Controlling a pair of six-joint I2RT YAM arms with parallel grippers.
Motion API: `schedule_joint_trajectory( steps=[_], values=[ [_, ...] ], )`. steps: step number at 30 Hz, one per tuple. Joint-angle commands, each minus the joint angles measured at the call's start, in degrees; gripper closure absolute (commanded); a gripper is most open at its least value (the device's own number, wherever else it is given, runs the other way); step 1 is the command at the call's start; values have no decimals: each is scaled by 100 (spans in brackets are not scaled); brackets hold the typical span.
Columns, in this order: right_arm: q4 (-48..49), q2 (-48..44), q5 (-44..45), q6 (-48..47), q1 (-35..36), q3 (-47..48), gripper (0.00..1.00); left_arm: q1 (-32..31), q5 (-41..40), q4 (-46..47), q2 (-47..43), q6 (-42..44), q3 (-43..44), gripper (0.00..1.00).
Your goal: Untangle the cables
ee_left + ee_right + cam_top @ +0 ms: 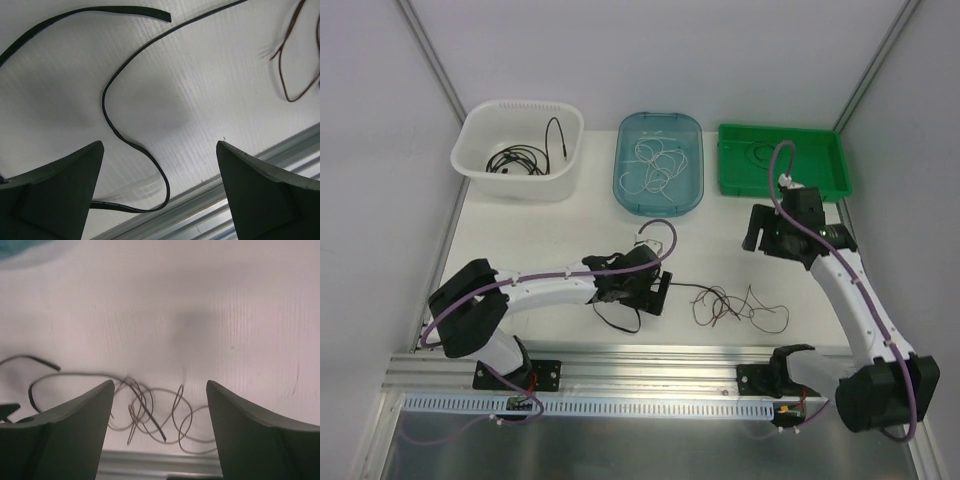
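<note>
A loose tangle of thin dark brown cables (pixel 730 305) lies on the white table near its front edge. A black cable (pixel 620 318) curls beneath my left gripper (pixel 655 290), which hangs open low over it. In the left wrist view the black cable (pixel 107 107) snakes between the wide-apart fingers of the left gripper (pixel 159 143), untouched, and a brown cable (pixel 290 75) shows at the upper right. My right gripper (pixel 760 232) is open and empty, raised behind the tangle. The right wrist view looks past the right gripper (pixel 160 382) down at the brown tangle (pixel 150 412).
At the back stand a white basket (pixel 480 175) holding black cables (pixel 520 158), a blue tray (pixel 692 190) holding white cables (pixel 655 165), and a green tray (pixel 840 170). An aluminium rail (pixel 650 365) runs along the table's near edge.
</note>
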Motion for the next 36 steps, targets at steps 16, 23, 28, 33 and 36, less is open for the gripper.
schedule_joint_trajectory(
  steps=[16,23,28,33,36],
  values=[
    [-951,-2838,-222,382,301,-1193,21,-1161,-789,-2679,1441,-731,1504,18],
    [-890,-3005,-275,374,301,-1378,21,-1170,-718,-2698,1591,-741,1521,41],
    [-829,-3058,-310,391,309,-1501,21,-1170,-577,-2698,1645,-609,1600,83],
    [-618,-2962,-529,426,310,-1825,20,-1126,-788,-2803,1153,-451,1688,100],
    [-329,-2681,-836,540,301,-2062,16,-1039,-972,-3127,469,-328,1951,100]
  ],
)
